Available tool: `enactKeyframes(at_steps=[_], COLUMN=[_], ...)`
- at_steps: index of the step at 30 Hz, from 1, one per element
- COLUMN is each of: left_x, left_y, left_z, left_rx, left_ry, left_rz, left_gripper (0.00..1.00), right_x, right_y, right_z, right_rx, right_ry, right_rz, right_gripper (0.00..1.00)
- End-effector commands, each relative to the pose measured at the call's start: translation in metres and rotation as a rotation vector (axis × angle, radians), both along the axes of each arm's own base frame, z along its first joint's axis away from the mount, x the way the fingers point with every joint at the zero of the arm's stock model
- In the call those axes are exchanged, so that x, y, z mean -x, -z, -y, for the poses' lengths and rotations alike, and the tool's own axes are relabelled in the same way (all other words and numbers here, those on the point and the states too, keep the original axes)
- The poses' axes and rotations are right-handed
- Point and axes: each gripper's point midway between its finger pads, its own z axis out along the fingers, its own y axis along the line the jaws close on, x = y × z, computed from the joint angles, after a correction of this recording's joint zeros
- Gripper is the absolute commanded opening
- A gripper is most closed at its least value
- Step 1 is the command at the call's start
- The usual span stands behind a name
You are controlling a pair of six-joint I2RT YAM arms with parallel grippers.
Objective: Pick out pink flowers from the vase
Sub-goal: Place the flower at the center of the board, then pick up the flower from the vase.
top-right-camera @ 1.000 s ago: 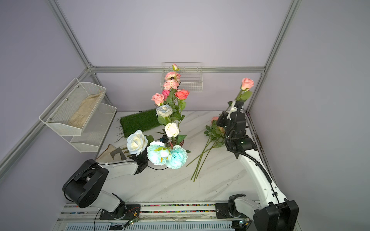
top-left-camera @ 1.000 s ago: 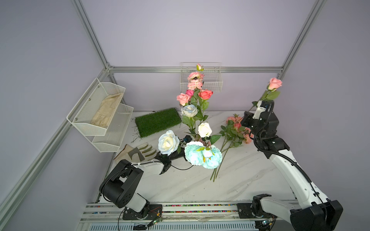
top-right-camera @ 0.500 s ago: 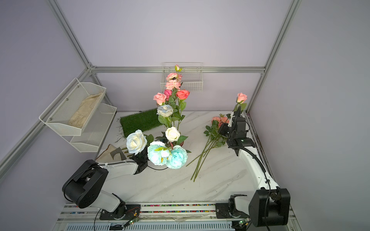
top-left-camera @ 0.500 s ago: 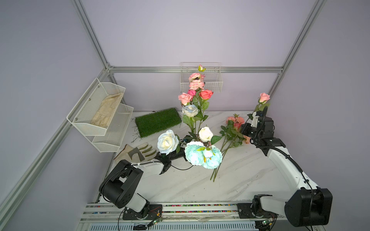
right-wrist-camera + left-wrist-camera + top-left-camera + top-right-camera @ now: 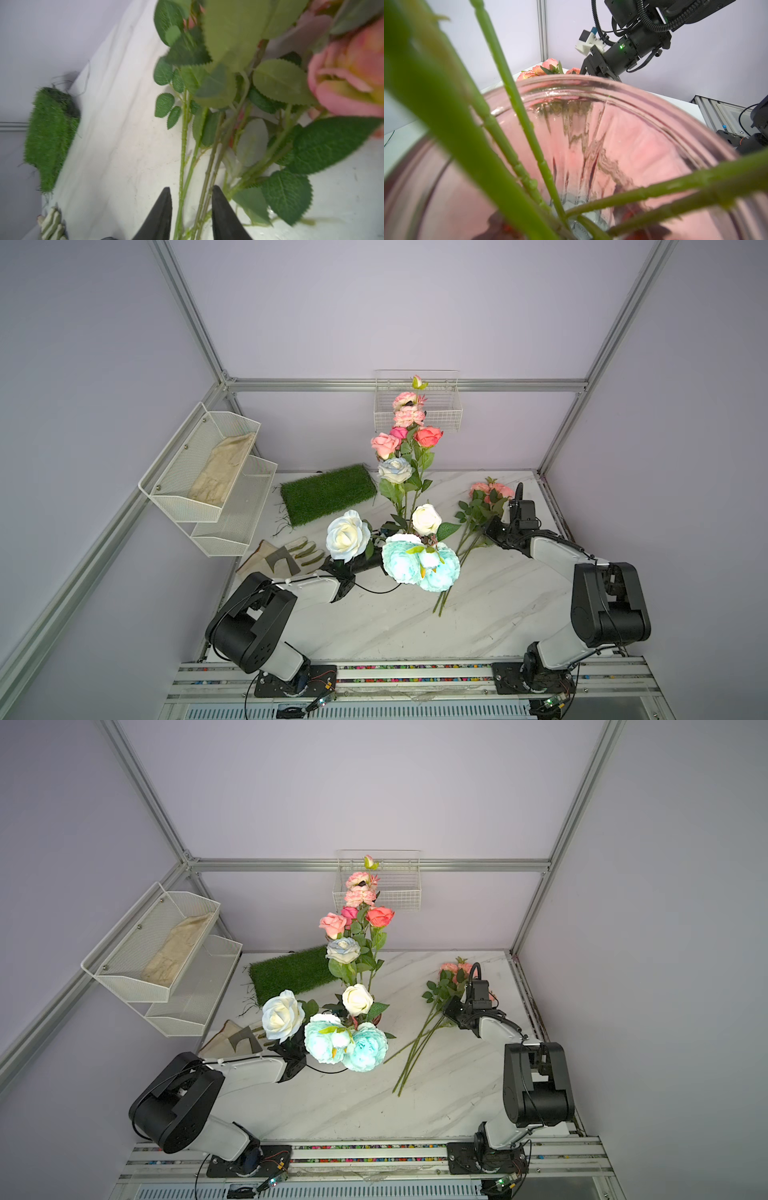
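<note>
1. Two arm bases are seen nearest, at the front edge of the marble table.
2. The left gripper is largely hidden under aqua blooms and a white rose. Its jaws are closed right at the vase, though a grip on it cannot be confirmed.
3. The vase is stood mid-table, its rim crossed by green stems.
4. The right gripper is seen low over the table's right side, fingers apart, with stems of the lying pink flowers loose between them.
5. Standing pink flowers are carried highest above the vase.
6. A grass mat is laid farther back, and a wire basket is mounted on the rear wall.
</note>
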Motion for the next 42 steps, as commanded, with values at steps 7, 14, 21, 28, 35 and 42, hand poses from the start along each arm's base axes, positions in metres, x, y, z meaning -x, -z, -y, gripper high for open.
enactKeyframes(at_steps=[7, 14, 21, 28, 35, 42], left_x=[0.029, 0.033, 0.03, 0.029, 0.028, 0.028], left_y=[0.042, 0.049, 0.051, 0.052, 0.051, 0.052], left_z=[-0.002, 0.0, 0.0, 0.0, -0.002, -0.002], left_rx=[-0.073, -0.093, -0.099, -0.103, -0.107, -0.107], left_ry=[0.096, 0.129, 0.118, 0.109, 0.094, 0.094], left_rz=[-0.193, -0.211, -0.221, -0.234, -0.235, -0.237], left_gripper=[0.0, 0.0, 0.0, 0.0, 0.0, 0.0], right_x=[0.045, 0.083, 0.075, 0.051, 0.048, 0.047], right_y=[-0.161, -0.183, -0.18, -0.169, -0.177, -0.209], right_z=[-0.117, -0.207, -0.232, -0.235, -0.228, -0.177], right_rx=[-0.151, -0.214, -0.206, -0.193, -0.164, 0.027], right_ry=[-0.517, -0.778, -0.795, -0.74, -0.697, -0.479], right_rz=[0.576, 0.627, 0.629, 0.62, 0.66, 0.717], right_gripper=[0.35, 0.36, 0.35, 0.2, 0.05, 0.01])
